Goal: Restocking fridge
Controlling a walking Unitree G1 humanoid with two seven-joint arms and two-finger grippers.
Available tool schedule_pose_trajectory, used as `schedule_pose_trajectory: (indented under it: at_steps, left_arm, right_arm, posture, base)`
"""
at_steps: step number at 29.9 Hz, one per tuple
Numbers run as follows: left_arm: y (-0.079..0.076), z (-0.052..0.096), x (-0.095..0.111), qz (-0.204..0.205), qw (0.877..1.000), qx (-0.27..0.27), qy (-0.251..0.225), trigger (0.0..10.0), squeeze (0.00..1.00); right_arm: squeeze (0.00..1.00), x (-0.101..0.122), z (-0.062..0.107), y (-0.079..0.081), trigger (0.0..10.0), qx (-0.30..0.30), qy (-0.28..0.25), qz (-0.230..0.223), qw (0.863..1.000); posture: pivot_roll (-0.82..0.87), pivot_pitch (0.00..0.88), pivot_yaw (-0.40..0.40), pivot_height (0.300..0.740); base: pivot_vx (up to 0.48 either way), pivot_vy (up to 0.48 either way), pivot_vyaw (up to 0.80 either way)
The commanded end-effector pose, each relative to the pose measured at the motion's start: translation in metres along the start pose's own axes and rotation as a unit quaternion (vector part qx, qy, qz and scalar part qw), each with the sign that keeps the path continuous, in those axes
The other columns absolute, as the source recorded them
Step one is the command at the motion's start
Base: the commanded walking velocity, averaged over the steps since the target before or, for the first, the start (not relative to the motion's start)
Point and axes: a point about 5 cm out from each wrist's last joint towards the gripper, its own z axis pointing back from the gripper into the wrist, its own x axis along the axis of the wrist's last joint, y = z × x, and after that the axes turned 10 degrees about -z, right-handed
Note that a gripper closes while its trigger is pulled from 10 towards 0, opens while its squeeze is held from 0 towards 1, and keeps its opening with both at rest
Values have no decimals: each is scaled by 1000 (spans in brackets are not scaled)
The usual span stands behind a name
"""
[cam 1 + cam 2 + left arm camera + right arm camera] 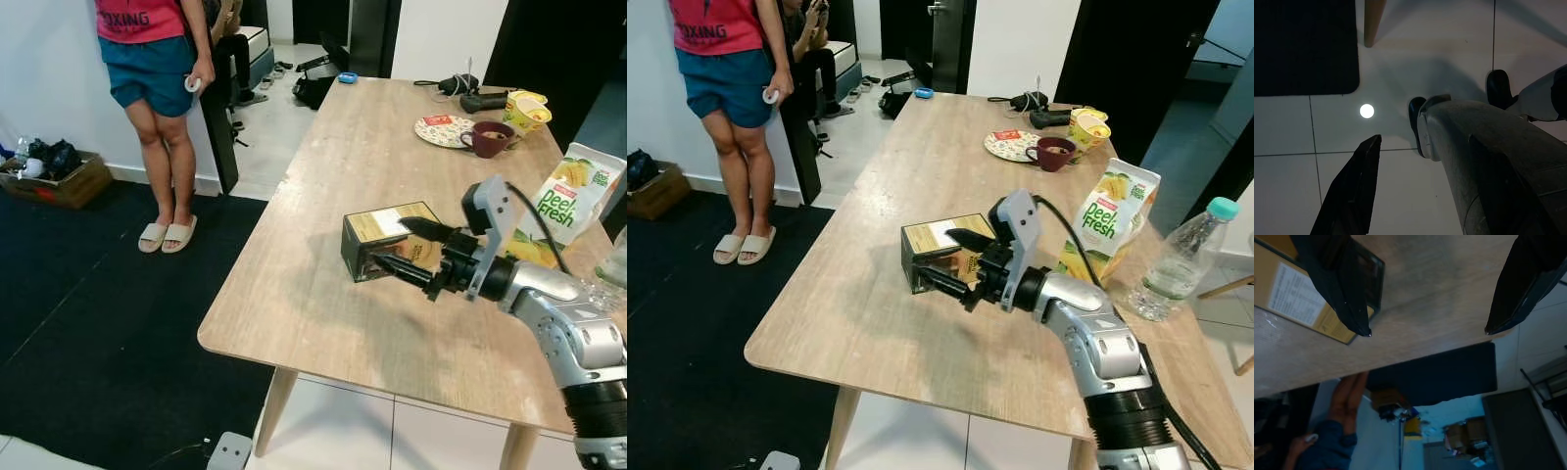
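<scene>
A yellow and black carton [377,242] lies on its side on the wooden table [323,323]. My right gripper [411,250] is open at the carton's right end, low over the table. One finger [428,231] reaches over the carton's top and the other [400,269] runs along its near side. In the right wrist view the carton [1295,298] lies behind one finger [1337,284], and bare wood shows between the two fingers. A Peel Fresh juice pack [1109,220] stands to the right behind my arm. My left gripper [1352,191] hangs idle over the tiled floor beside my leg.
A water bottle [1176,259] stands at the table's right edge. Farther back are a plate [443,130], a maroon mug [487,138] and a yellow cup [526,110]. A person [157,88] stands left of the table near a floor box [59,181].
</scene>
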Motion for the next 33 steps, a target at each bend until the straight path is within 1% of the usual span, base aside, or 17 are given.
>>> schedule_pose_trajectory:
  at_steps: [1,4,5,8,10,12,14,15,16,18,19,21,23,24,28,31,33]
  left_arm:
    - [-14,-1,-10,13,999,-25,20,10000,0]
    - [-14,-1,-10,14,999,-26,19,10000,0]
    - [-14,-1,-10,14,999,-26,19,10000,0]
    - [-13,0,-11,14,999,-25,19,10000,0]
    - [-13,0,-11,15,999,-24,20,10000,0]
    - [-13,0,-11,15,999,-24,20,10000,0]
    - [-13,0,-12,16,999,-24,20,10000,0]
    - [-13,0,-12,16,999,-24,20,10000,0]
    - [-13,0,-12,16,999,-24,20,10000,0]
    - [-13,0,-12,16,999,-25,20,10000,0]
    - [-13,0,-12,17,999,-25,20,10000,0]
    - [-13,0,-12,17,999,-26,20,10000,0]
    - [-14,0,-12,17,999,-26,20,10000,0]
    - [-14,0,-12,18,999,-26,19,10000,0]
    - [-14,0,-12,18,999,-27,20,10000,0]
    - [-14,0,-12,18,999,-28,20,10000,0]
    - [-14,0,-12,18,999,-28,20,10000,0]
  right_arm:
    - [0,-8,-4,11,10000,28,15,-12,999]
    - [0,-17,-6,15,10000,28,30,-15,999]
    - [0,-20,-6,10,10000,8,35,-13,999]
    - [0,-18,3,-16,10000,-82,18,-21,996]
    - [0,-13,11,-25,10000,-102,2,-28,994]
    - [0,-11,15,-27,10000,-102,-4,-30,994]
    - [0,-7,27,-28,10000,-82,-16,-40,996]
    - [0,-7,37,-22,10000,-45,-14,-42,998]
    - [0,-7,37,-22,10000,-45,-14,-42,998]
    - [0,-9,50,-11,10000,17,-4,-53,998]
    - [0,-13,58,-2,10000,61,11,-64,996]
    - [0,-17,67,8,10000,107,25,-80,991]
    - [0,-18,69,9,10000,117,26,-85,989]
    - [0,-22,73,13,10000,134,41,-94,986]
    - [0,-28,76,15,10000,143,65,-97,983]
    - [0,-59,86,19,10000,145,166,-105,970]
    - [0,-76,95,20,10000,140,216,-113,960]
  posture:
    - [33,0,-45,740]
    - [33,0,-45,740]
    - [35,0,-46,740]
    - [37,0,-45,740]
    - [39,0,-45,740]
    - [39,0,-45,740]
    - [39,0,-45,740]
    - [39,0,-45,740]
    - [39,0,-45,740]
    - [39,0,-45,740]
    - [38,0,-48,740]
    - [38,0,-47,740]
    - [38,0,-47,740]
    - [37,0,-47,740]
    - [37,0,-47,740]
    - [33,0,-45,740]
    - [36,0,-46,740]
  base:
    - [0,0,0]
    - [0,0,0]
    - [0,0,0]
    - [0,0,0]
    - [0,0,0]
    - [0,0,0]
    - [0,0,0]
    - [0,0,0]
    - [0,0,0]
    - [0,0,0]
    - [0,0,0]
    - [0,0,0]
    - [0,0,0]
    - [0,0,0]
    - [0,0,0]
    - [0,0,0]
    - [0,0,0]
